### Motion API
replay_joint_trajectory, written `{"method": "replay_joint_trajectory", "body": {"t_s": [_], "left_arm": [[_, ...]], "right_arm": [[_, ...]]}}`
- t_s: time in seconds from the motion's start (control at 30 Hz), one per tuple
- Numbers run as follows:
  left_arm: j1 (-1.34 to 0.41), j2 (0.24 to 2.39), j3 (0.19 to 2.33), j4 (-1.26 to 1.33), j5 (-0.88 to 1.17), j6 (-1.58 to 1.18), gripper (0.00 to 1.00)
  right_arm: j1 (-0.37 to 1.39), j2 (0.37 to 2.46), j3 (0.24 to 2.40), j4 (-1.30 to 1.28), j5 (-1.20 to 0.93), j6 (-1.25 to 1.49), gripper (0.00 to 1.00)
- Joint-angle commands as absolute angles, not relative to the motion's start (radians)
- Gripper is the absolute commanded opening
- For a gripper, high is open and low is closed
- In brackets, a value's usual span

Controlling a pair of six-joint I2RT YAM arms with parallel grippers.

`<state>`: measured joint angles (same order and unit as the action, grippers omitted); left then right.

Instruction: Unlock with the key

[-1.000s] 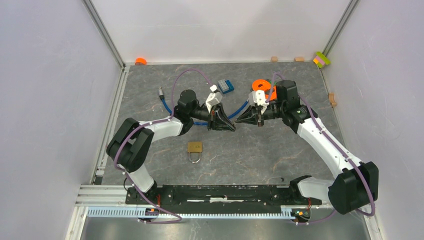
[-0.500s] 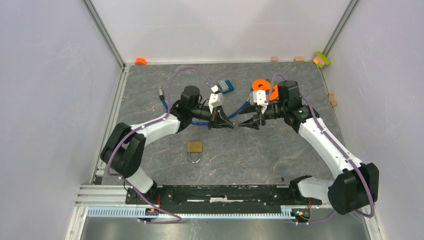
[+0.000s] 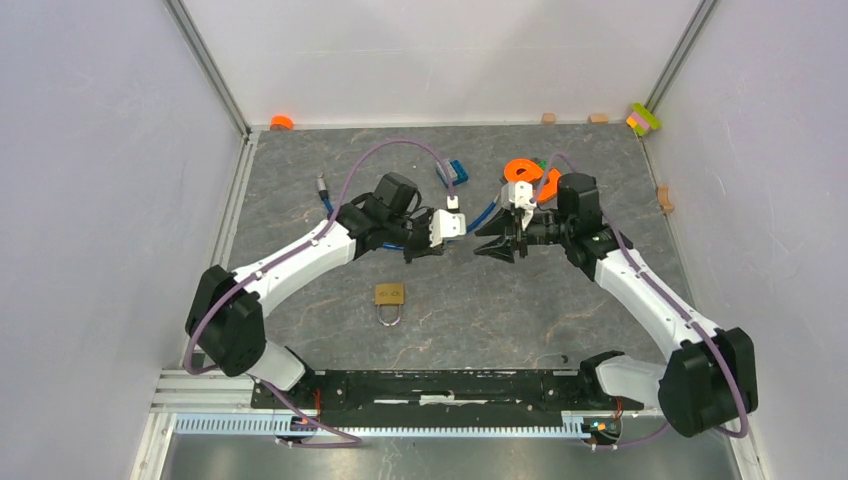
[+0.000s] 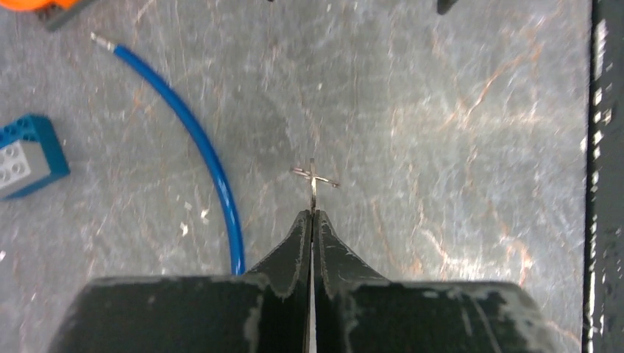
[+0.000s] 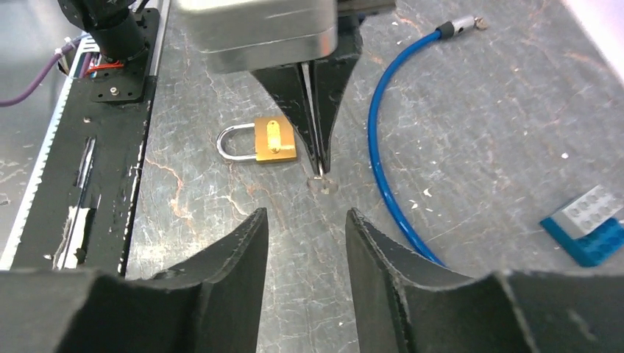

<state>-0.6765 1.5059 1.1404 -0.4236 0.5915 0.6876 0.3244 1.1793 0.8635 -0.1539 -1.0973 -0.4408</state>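
Left gripper (image 4: pixel 312 218) is pressed together on the key (image 4: pixel 314 179). The wrist view shows the fingertips meeting with only a thin sliver of metal poking out past them, edge-on, so I can't tell blade from bow. Right gripper (image 5: pixel 303 220) is spread with nothing in it. It faces the left one tip to tip, close but apart. The right wrist cam shows the left tips angled down at the table (image 3: pixel 560 300) with the key at the very end. The key isn't touching the surface.

Padlock (image 3: pixel 390 296) lies flat on the table, closer to the arm bases than both grippers and nearer the left. The shackle points at the bases and looks closed. Neither arm is touching it.

My read of the step: key is picked, lock isn't engaged yet. Insertion hasn't started.

What the next move needs, as I judge it:
- The right gripper has to take the key from the left first. A loose brass body will probably slide when the key pushes on it. The left gripper is free after that, so it's the obvious clamp (across the body, not the shackle).
- The keyhole isn't visible in any view. It's probably on the face opposite the shackle, i.e. the side toward the grippers.
- The key grip is shallow and right at the tips, so it may twist under turning load. Check blade orientation before going in.

Blue cable (image 4: pixel 213 169) and blue brick (image 4: pixel 26 154) sit off to the side, away from the padlock.
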Motion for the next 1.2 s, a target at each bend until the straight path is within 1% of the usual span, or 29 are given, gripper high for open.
{"method": "replay_joint_trajectory", "body": {"t_s": [0.0, 0.1, 0.27, 0.33, 0.4, 0.47, 0.67, 0.93, 1.17], "left_arm": [[-0.725, 1.45, 1.216, -0.614, 0.369, 0.784, 0.02], [-0.77, 1.429, 1.204, -0.617, 0.307, 0.769, 0.02], [-0.828, 1.426, 1.212, -0.628, 0.252, 0.74, 0.02], [-0.842, 1.426, 1.215, -0.627, 0.254, 0.731, 0.02], [-0.853, 1.432, 1.216, -0.627, 0.263, 0.721, 0.02], [-0.864, 1.442, 1.218, -0.627, 0.268, 0.712, 0.02], [-0.874, 1.457, 1.23, -0.627, 0.28, 0.695, 0.02], [-0.879, 1.461, 1.232, -0.627, 0.283, 0.684, 0.02], [-0.879, 1.468, 1.233, -0.627, 0.282, 0.679, 0.02]], "right_arm": [[0.335, 1.217, 0.787, 0.146, -1.115, -0.23, 0.47], [0.347, 1.235, 0.705, 0.372, -1.135, -0.077, 0.48], [0.394, 1.282, 0.676, 0.444, -1.122, -0.057, 0.54], [0.405, 1.298, 0.661, 0.494, -1.121, -0.024, 0.52], [0.414, 1.313, 0.656, 0.532, -1.127, -0.002, 0.48], [0.419, 1.325, 0.662, 0.534, -1.128, -0.002, 0.44], [0.434, 1.343, 0.651, 0.507, -1.137, -0.031, 0.43], [0.456, 1.362, 0.652, 0.486, -1.147, -0.051, 0.37], [0.479, 1.378, 0.675, 0.387, -1.126, -0.134, 0.33]]}}
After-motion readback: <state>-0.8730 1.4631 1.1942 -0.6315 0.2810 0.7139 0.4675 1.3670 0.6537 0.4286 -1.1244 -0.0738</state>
